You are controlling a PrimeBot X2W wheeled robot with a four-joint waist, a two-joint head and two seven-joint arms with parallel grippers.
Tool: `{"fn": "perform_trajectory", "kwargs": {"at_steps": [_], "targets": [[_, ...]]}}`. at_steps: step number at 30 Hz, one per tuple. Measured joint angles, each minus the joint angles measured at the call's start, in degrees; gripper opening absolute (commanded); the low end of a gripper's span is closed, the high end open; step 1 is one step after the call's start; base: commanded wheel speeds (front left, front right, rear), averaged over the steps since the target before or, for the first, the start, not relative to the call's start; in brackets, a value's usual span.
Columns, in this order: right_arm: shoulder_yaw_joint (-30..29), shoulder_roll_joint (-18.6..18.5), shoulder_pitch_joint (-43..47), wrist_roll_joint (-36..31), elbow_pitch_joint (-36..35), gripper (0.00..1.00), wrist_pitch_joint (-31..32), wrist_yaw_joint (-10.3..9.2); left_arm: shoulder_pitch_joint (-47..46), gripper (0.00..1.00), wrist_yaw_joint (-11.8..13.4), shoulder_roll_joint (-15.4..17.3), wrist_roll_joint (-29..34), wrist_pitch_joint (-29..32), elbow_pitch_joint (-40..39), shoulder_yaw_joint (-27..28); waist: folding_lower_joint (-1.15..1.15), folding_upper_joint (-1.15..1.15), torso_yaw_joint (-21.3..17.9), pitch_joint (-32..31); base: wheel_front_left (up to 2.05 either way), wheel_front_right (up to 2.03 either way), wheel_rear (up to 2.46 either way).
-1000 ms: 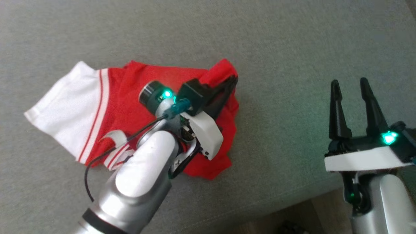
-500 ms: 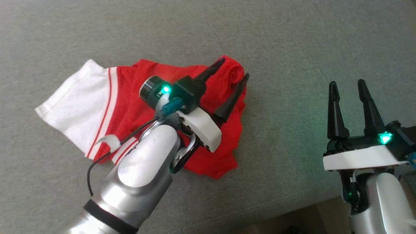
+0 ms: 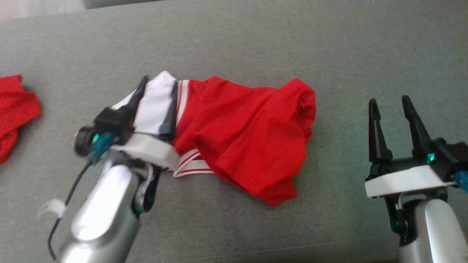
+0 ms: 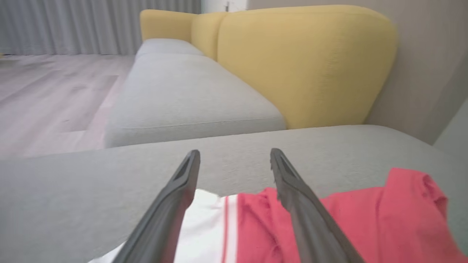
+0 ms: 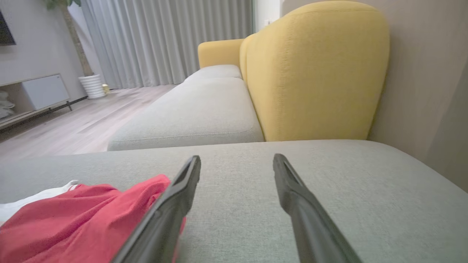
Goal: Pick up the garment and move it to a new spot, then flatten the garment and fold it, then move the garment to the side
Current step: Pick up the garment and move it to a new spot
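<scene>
Garment lies crumpled on grey cushion, mid head view.
Left gripper at its 9 o'clock end, jaws spread wide over white sleeve (nothing gripped); right gripper at 3 o'clock, well apart, wide open, empty.

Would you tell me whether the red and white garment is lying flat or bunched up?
Bunched: the garment lies rumpled in loose folds on the grey cushion.

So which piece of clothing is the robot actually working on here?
Look at the wide grey sofa cushion in front of the robot. The garment lies crumpled near its middle. Unlike the red cloth at the far left edge, it has a white end with red stripes.
</scene>
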Motion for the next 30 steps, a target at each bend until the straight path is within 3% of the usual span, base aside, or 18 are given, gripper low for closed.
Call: {"fn": "perform_trajectory", "kwargs": {"at_steps": [10,30], "targets": [[-0.04,0.0,2.42,-1.41,-0.52,1.0,1.57,0.0,11.04,1.0,2.59,4.54,-1.21,-0.01,-4.64,7.26,0.0,0.0,4.34,-4.14,0.0,0.0,0.0],[-0.82,0.02,10.06,-1.29,-1.43,1.0,3.99,0.01,22.6,1.0,2.67,6.05,-0.81,0.18,-10.91,5.69,0.0,0.0,4.37,-11.09,0.0,0.0,0.0]]}}
